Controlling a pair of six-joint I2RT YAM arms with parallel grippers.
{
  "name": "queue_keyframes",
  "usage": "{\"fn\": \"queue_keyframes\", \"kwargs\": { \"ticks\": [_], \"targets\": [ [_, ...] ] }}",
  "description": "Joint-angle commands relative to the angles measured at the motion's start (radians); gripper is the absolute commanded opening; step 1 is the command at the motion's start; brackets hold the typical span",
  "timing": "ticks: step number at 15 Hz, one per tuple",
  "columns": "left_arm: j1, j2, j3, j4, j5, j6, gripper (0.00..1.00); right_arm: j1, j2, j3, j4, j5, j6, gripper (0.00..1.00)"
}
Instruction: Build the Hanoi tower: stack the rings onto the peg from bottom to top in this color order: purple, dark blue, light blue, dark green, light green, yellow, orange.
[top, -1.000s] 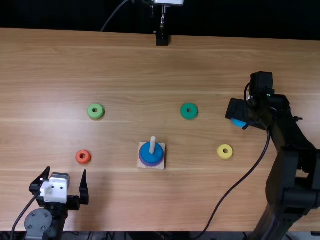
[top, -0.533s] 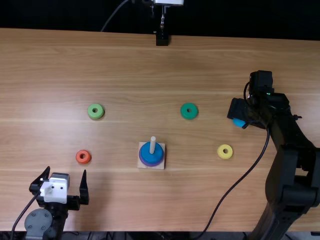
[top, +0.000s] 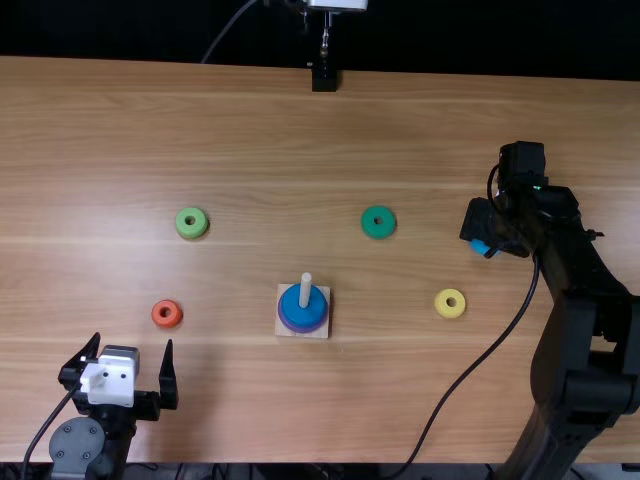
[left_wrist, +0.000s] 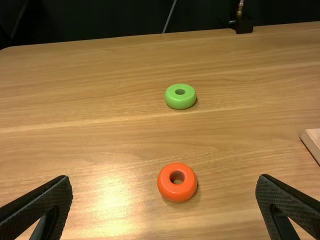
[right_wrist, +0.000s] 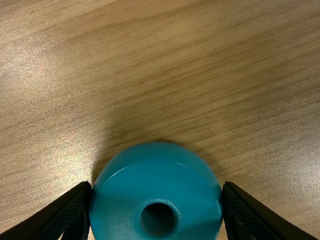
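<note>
On the table (top: 250, 130), the right hand (top: 484, 230) has closed on the light blue ring (right_wrist: 157, 182); left hand (top: 133, 341) open.

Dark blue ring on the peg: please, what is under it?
Under the dark blue ring is the purple ring, its outer edge showing, and then the pale wooden base. The purple ring's middle is covered, so its hole cannot be seen.
</note>
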Motion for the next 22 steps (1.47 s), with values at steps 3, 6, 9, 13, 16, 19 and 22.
{"fn": "queue_keyframes", "kwargs": {
  "ticks": [3, 6, 9, 13, 16, 19, 22],
  "targets": [
    [0.008, -0.011, -0.11, -0.078, 0.005, 0.016, 1.0, 0.007, 0.011, 0.043, -0.086, 0.011, 0.002, 0.03],
    [0.008, -0.011, -0.11, -0.078, 0.005, 0.016, 1.0, 0.037, -0.034, 0.149, -0.303, 0.007, -0.004, 0.02],
    [0.008, -0.011, -0.11, -0.078, 0.005, 0.016, 1.0, 0.07, -0.069, 0.209, -0.404, 0.003, -0.006, 0.02],
    [0.008, -0.011, -0.11, -0.076, 0.005, 0.016, 1.0, 0.183, -0.19, 0.211, -0.413, -0.019, -0.006, 0.02],
    [0.008, -0.011, -0.11, -0.076, 0.005, 0.016, 1.0, 0.3, -0.267, 0.229, -0.415, -0.019, 0.002, 0.02],
    [0.008, -0.011, -0.11, -0.078, 0.005, 0.016, 1.0, 0.419, -0.282, 0.306, -0.526, -0.022, 0.007, 0.03],
    [0.008, -0.011, -0.11, -0.078, 0.005, 0.016, 1.0, 0.521, -0.276, 0.427, -0.634, -0.033, 0.015, 0.03]
  ]
}}
